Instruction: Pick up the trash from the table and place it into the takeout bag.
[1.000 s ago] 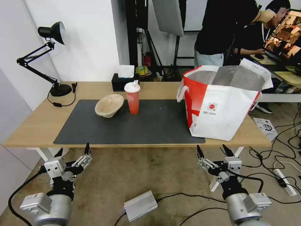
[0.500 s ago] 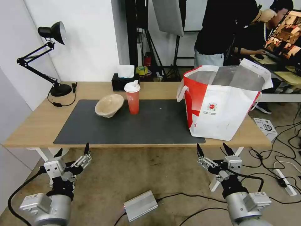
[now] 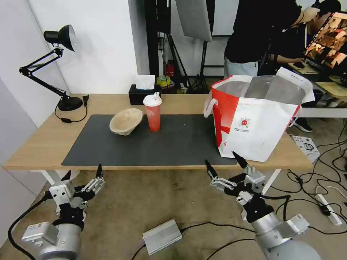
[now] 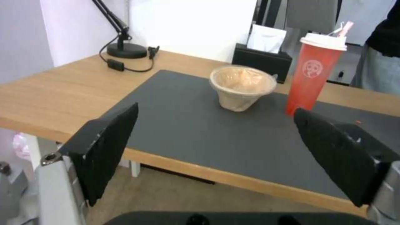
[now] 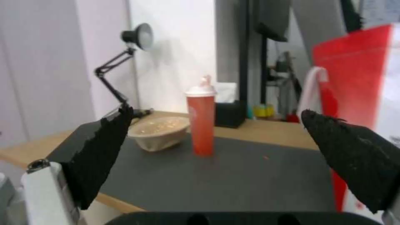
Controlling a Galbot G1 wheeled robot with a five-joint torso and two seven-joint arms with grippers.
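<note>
Black-fingered right gripper [image 3: 224, 166] raised, spread, near table [image 3: 43, 144]

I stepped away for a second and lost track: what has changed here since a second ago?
The right gripper has risen from in front of the table and swung toward the robot's left, fingers open and empty, now at the table's front edge by the takeout bag. The left gripper stays low, open. The paper-pulp bowl and red drink cup are unmoved.

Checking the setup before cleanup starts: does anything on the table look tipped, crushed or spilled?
The beige paper-pulp bowl on the dark mat sits tilted. The red drink cup stands upright beside it; no spill shows.
</note>
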